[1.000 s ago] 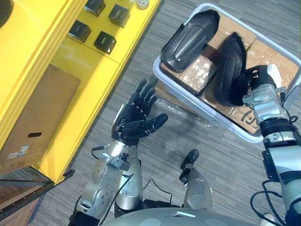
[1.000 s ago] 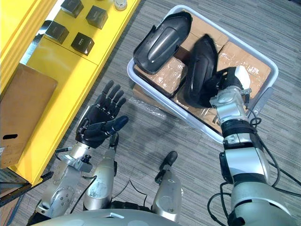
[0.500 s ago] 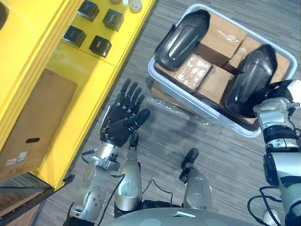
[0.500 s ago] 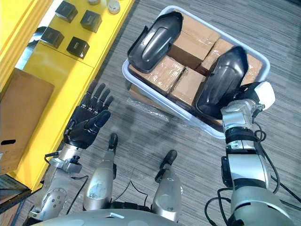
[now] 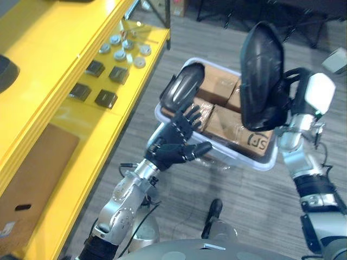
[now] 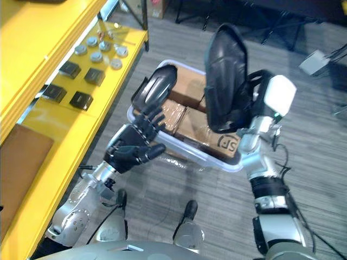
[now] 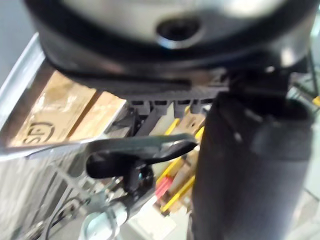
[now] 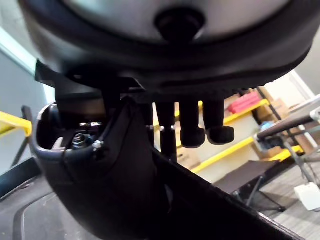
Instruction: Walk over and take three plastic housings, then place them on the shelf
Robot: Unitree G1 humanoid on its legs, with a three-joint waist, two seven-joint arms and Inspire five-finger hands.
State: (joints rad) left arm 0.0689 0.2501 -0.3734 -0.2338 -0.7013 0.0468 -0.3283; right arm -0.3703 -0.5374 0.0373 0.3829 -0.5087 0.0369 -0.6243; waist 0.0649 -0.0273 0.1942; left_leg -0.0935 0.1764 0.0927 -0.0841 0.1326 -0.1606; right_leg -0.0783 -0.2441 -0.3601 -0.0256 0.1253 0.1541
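Okay — left hand (image 5: 176, 146) up just before the bin's (image 5: 238, 161) near left rim, fingers spread, holding nothing. Right hand (image 5: 294, 102) fingers curled round a black housing (image 5: 261, 76), upright above the bin's right end. Second housing (image 5: 181, 91) lies at its far left corner — on cardboard boxes (image 5: 219, 86).

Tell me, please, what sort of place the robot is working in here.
Probably a warehouse or parts store: long yellow metal shelving holding small black boxes and round silver parts, plus a white plastic crate of taped cardboard boxes standing on a grey carpeted floor.
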